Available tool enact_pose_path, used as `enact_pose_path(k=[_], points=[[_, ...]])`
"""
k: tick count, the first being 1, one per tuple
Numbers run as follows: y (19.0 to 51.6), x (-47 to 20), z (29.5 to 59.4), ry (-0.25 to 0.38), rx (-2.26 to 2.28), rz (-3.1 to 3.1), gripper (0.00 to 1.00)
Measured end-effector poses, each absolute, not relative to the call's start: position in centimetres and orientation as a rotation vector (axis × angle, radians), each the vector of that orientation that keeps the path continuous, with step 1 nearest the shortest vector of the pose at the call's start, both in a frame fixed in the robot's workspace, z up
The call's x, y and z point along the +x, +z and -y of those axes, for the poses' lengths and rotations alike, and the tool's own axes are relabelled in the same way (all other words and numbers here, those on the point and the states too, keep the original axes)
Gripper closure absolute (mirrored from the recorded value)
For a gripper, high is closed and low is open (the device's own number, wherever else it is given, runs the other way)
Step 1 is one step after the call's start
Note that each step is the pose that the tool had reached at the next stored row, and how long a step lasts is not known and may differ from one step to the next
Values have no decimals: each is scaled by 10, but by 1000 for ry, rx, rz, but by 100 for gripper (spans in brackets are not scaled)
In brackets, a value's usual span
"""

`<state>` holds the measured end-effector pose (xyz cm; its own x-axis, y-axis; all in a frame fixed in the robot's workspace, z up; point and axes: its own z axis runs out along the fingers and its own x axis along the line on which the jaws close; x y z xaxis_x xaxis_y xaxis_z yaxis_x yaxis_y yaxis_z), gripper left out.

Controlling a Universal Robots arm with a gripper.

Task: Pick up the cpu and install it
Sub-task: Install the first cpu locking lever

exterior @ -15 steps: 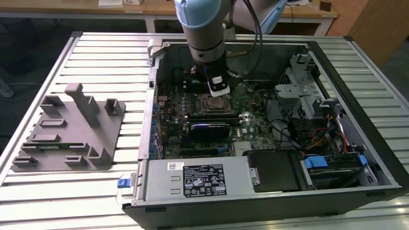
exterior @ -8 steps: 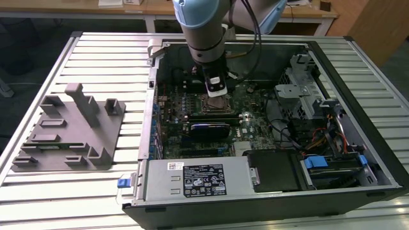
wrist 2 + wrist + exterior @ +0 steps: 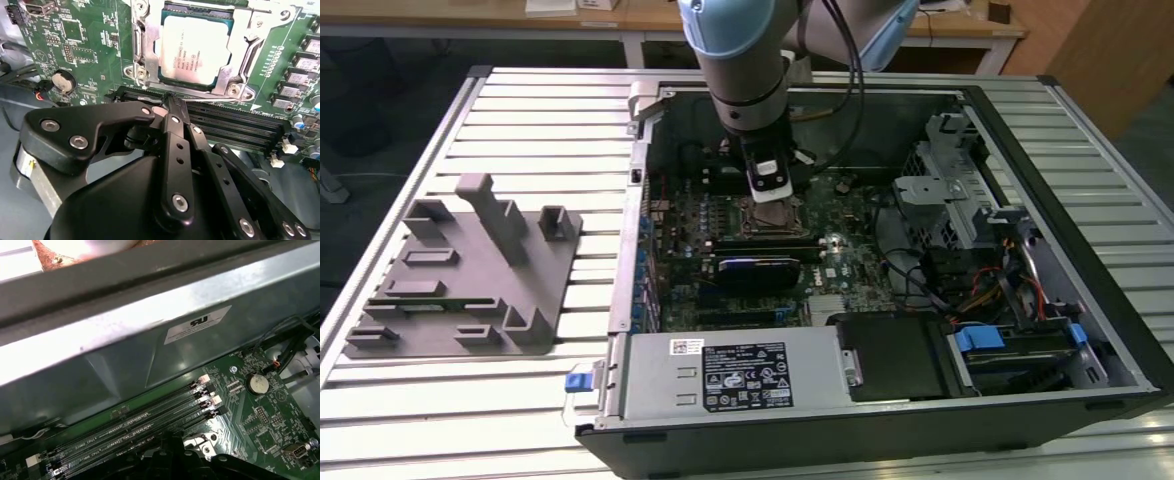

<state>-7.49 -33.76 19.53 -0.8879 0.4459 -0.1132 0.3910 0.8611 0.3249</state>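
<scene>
**CPU Seated in Socket, Arm Poised Above**

Inside the open computer case on the slatted worktop, the cpu lies flat in the motherboard socket, its silvery top framed by the metal bracket. The gripper hangs just short of the socket, over the memory slots, its fingers drawn together to a narrow point and holding nothing. The chip appears already placed, so doing this step well likely means rising straight and clear (any sideways brush could disturb the unlatched chip). Room is tight: the case wall runs close beside the memory slots in the first wrist view, and the drive cage and cables crowd the exterior view's right. Open space lies upward. The grey fixture sits well apart on the exterior view's left.
</scene>
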Motion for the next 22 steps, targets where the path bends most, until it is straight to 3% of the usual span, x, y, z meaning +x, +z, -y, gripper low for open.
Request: enact_pose_path(k=[22], points=[[194, -75, 336, 448, 571, -2874, 89]])
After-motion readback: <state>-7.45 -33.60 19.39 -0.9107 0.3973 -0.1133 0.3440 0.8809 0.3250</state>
